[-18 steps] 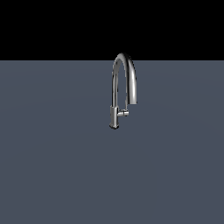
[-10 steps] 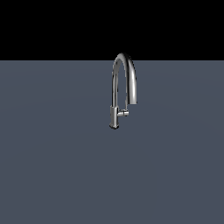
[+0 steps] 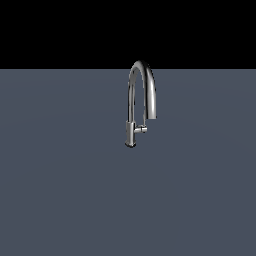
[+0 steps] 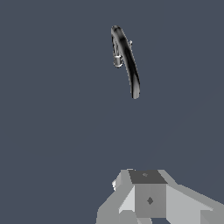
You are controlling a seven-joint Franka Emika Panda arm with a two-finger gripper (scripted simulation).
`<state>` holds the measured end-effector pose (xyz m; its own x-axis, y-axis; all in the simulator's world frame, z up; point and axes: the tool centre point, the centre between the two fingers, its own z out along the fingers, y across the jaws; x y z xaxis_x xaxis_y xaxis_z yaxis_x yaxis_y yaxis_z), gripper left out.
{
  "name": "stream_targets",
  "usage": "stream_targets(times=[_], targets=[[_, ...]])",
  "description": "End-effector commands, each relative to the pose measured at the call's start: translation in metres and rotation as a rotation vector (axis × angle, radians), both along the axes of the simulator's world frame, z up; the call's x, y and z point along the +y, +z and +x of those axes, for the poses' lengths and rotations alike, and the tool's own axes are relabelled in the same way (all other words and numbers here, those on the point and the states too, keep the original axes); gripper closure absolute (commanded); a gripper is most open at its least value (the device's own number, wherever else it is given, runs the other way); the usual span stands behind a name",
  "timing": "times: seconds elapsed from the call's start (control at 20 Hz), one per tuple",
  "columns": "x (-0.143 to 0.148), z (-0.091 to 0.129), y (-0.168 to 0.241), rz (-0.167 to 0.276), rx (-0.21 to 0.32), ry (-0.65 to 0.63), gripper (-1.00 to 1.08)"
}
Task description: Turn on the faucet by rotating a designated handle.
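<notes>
The faucet (image 3: 134,100) is a slim chrome gooseneck tap standing on a flat grey surface, its arched spout curving toward the exterior view's right. The handle (image 3: 141,129) is a short chrome stub sticking sideways from the lower column. The arm does not appear in the exterior view. In the wrist view the faucet (image 4: 126,59) is seen from above and far off, with the handle (image 4: 130,43) as a tiny nub beside the arch. Grey parts of my gripper (image 4: 148,186) fill the picture's lower edge, well apart from the faucet. How its jaws stand does not show.
A plain grey surface (image 3: 60,190) spreads all around the faucet, with a black background (image 3: 60,30) beyond its far edge.
</notes>
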<state>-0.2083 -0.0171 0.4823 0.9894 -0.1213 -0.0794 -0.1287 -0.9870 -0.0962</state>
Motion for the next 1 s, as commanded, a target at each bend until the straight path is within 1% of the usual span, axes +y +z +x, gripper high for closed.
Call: stream_targets(times=[0.0,0.95], targets=[[0.000,0.011,-0.003,0.022,0.028,-0.021,1.08],[-0.010,0.113,-0.045,0.234,0.293,-0.217,1.08]])
